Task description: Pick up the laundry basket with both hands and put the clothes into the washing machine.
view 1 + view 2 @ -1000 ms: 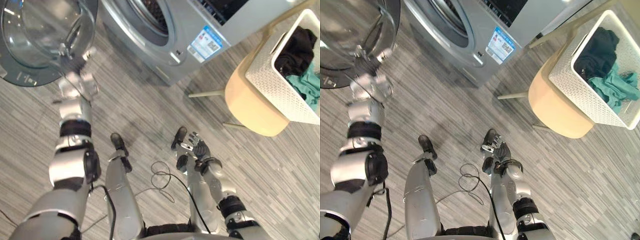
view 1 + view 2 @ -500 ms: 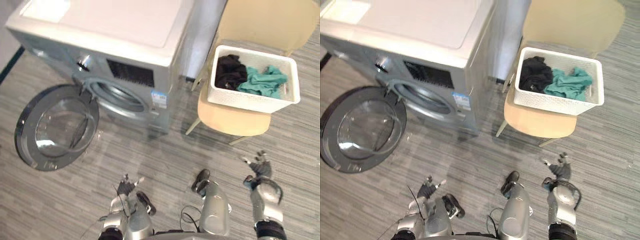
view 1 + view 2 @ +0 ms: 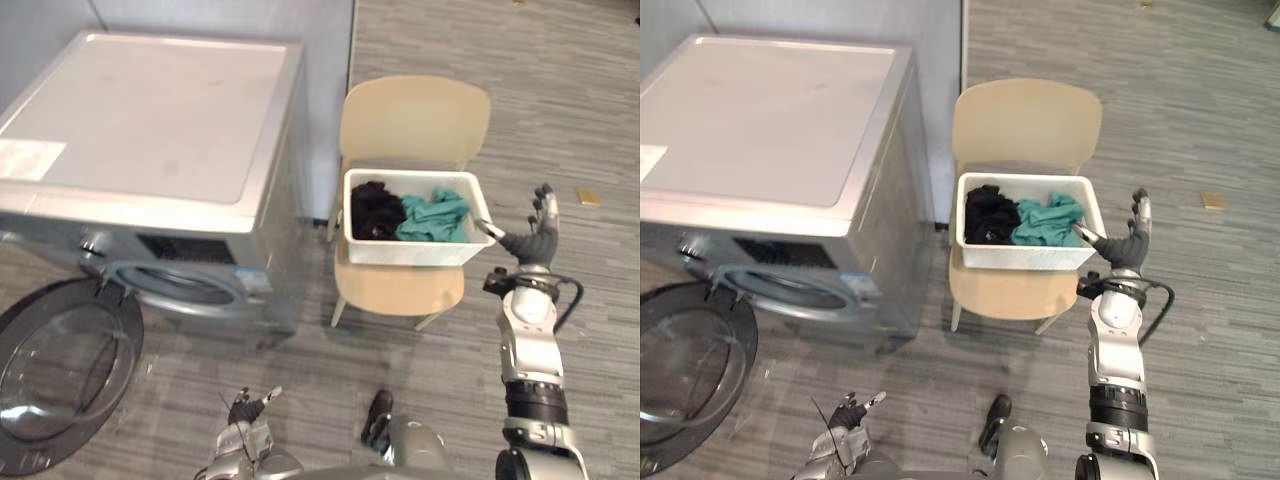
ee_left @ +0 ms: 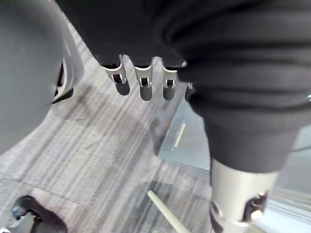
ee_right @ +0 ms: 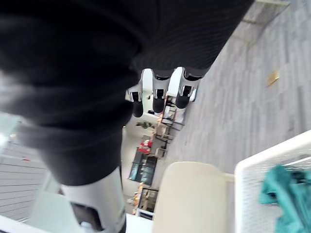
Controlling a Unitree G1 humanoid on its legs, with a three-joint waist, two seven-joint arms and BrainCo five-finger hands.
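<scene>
Grey striped floor all round. Head view: you have 1 washing machine at left, its door open at lower left; 1 laundry basket on a beige chair at centre, holding black clothes and teal clothes. Right hand, fingers spread, empty, just right of the basket. Left hand at the bottom edge. Left wrist view: you see its fingers straight, holding nothing. Right wrist view: fingers straight, basket corner at lower right.

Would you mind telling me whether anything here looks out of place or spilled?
Nothing is spilled: the clothes lie inside the laundry basket on the chair. Only a small tan object on the floor, right of the chair, looks stray.
</scene>
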